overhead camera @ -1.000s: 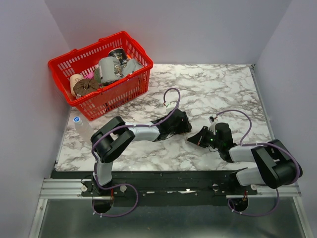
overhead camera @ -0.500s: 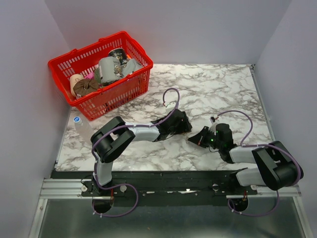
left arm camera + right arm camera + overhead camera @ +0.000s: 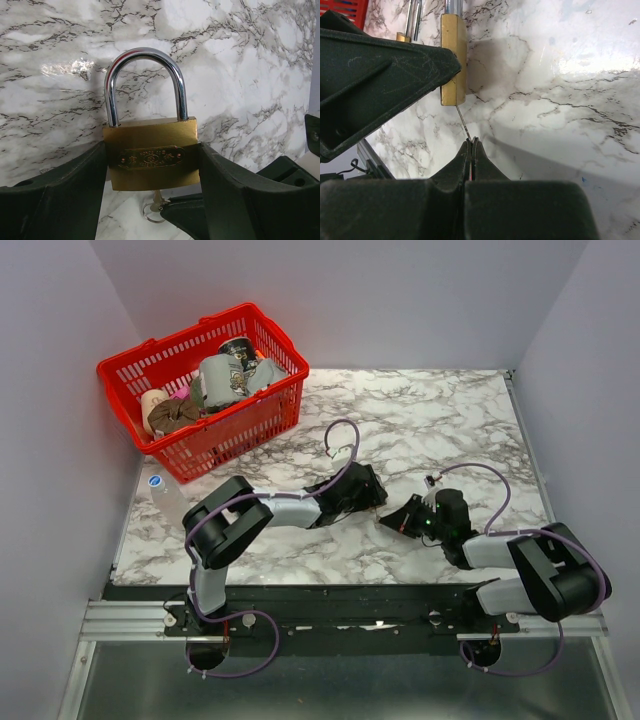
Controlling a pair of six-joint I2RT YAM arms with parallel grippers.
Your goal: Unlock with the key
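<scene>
The left gripper is clamping the brass padlock and the right gripper, pinched on the key, is seating its blade, probably needing a turn next.

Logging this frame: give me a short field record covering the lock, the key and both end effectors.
padlock: brass body, silver shackle closed
left end effector: clamped on the padlock's two sides
key: thin blade reaching the padlock's underside; how far it is in cannot be told
right end effector: shut, pinching the key
lock state: not yet open
</scene>
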